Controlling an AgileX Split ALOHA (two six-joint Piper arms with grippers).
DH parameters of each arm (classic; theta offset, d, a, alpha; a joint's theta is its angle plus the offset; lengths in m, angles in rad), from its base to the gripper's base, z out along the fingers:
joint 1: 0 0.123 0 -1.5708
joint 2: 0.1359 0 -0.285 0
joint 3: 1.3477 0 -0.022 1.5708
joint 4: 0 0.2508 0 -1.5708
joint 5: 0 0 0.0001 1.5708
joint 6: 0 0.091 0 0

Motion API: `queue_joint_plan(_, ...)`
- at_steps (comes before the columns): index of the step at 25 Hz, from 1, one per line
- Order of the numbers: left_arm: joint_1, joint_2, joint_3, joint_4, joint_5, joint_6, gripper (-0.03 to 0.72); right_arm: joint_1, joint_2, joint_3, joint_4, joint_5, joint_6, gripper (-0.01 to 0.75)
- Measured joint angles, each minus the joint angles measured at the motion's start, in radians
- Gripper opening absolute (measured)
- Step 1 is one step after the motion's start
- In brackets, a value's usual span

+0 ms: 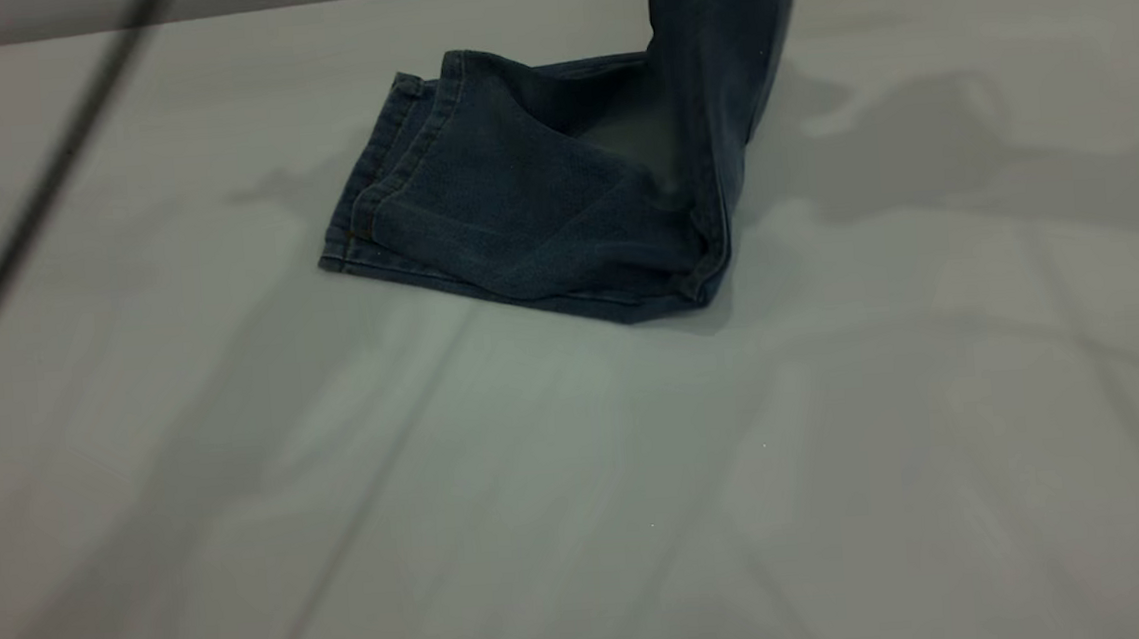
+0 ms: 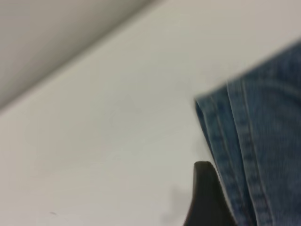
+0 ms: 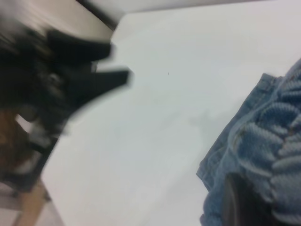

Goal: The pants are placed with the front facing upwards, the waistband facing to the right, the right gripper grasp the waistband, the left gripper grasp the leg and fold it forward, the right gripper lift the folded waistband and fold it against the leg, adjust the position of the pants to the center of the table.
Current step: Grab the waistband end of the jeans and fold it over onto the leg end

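The pants [image 1: 521,203] lie folded lengthwise on the table [image 1: 581,479], with the stacked leg hems [image 1: 388,162] at the left. The waist end [image 1: 718,8] is lifted steeply and leaves the exterior view at the top. In the right wrist view the ruched waistband [image 3: 277,136] bunches around my right gripper [image 3: 242,200], which is shut on it. My left gripper [image 3: 106,63] hangs off the cloth with its two fingers apart and nothing between them. In the left wrist view one black finger [image 2: 205,195] shows beside the hems [image 2: 244,150]. Neither gripper appears in the exterior view.
A blurred dark cable [image 1: 39,186] crosses the left of the exterior view close to the camera. The table's far edge [image 1: 257,6] runs just behind the pants. Bare white tabletop spreads in front of the pants and to both sides.
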Motion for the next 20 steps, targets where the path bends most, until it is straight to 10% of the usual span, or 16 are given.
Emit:
queue_joint_plan(9, 0.000, -0.237, 0.002, 0.013, 0.043, 0.000, 0.429, 0.291, 0.101, 0.000, 0.144, -0.387, -0.138, 0.098)
queue_joint_plan(20, 0.000, -0.300, 0.002, 0.013, 0.130, 0.000, 0.428, 0.406, 0.245, -0.020, 0.297, -0.451, -0.309, 0.205)
